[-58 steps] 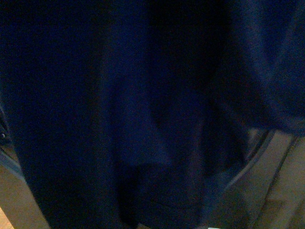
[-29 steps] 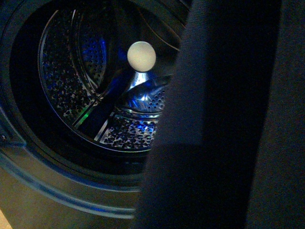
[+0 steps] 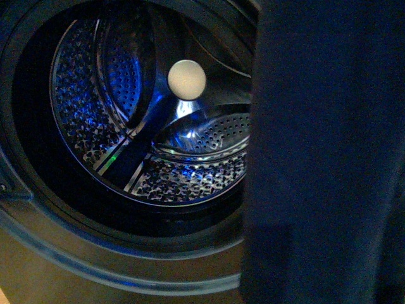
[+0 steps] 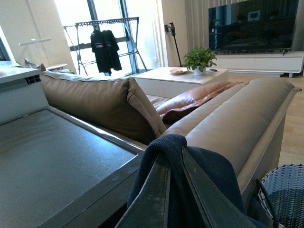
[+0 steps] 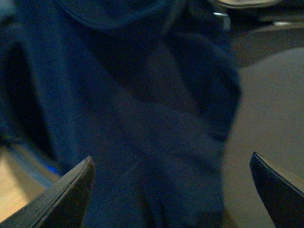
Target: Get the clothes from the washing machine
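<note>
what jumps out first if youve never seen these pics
A dark navy cloth hangs close to the front camera, hiding the right half of that view. Beside it gapes the washing machine's shiny perforated drum, lit blue, with a pale ball inside. In the left wrist view, the left gripper pinches the cloth in front of a tan sofa.

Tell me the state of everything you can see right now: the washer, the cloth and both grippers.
Grey front-loading washing machine: porthole open.
Perforated steel drum: no cloth in the visible part, only a pale round ball.
Dark navy cloth: out of the drum, hanging limp.
Left gripper: shut on the cloth.
Right gripper: open, holding nothing.
</note>
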Robot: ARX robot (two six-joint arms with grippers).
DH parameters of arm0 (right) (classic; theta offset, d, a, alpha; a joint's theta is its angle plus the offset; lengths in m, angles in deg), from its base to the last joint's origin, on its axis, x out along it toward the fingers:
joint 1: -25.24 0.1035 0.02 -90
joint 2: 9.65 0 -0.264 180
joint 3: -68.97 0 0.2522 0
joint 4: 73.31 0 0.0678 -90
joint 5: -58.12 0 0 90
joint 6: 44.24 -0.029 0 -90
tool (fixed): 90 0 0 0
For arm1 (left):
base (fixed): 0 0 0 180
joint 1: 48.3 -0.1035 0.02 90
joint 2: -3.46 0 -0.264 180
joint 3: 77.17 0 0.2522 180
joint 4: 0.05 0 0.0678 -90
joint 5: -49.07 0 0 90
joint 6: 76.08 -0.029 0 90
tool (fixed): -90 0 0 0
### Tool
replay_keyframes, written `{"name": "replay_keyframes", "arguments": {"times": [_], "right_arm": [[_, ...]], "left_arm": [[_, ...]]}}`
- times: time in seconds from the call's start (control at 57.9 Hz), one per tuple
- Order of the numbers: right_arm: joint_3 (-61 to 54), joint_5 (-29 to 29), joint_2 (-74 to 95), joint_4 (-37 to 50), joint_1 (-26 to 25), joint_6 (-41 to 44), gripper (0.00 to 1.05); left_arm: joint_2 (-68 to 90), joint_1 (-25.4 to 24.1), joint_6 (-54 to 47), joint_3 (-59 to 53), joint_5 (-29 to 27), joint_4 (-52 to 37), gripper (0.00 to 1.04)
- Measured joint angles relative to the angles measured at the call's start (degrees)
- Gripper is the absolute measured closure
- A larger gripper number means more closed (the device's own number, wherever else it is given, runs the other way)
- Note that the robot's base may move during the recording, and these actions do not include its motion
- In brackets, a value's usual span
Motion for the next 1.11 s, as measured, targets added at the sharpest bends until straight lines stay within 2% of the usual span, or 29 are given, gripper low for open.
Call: {"name": "replay_keyframes", "arguments": {"times": [0.069,0.138,0.328,0.484,0.674,0.846,1.105], "right_arm": [[0.2,10.4,1.9,4.3,-3.3,-4.7,0.07],[1.0,16.3,3.3,7.2,-4.6,-8.3,0.07],[5.0,20.6,7.8,15.3,-8.2,-14.8,0.07],[8.2,21.7,17.2,25.9,-7.1,-15.6,0.07],[12.7,23.5,38.2,40.6,0.3,-15.1,0.07],[15.2,23.8,50.2,45.6,5.7,-13.5,0.07],[17.9,18.3,60.0,50.6,13.9,-10.5,0.07]], "left_arm": [[0.0,0.0,0.0,0.0,0.0,0.0,0.99],[0.0,0.0,0.0,0.0,0.0,0.0,0.99],[0.0,0.0,0.0,0.1,0.0,0.0,0.99],[0.0,0.0,0.0,0.1,0.0,0.0,0.99],[0.0,0.0,0.0,0.1,0.0,0.0,0.99],[0.0,0.0,0.0,0.1,0.0,0.0,0.99],[0.0,0.0,0.0,0.1,0.0,0.0,0.99]]}}
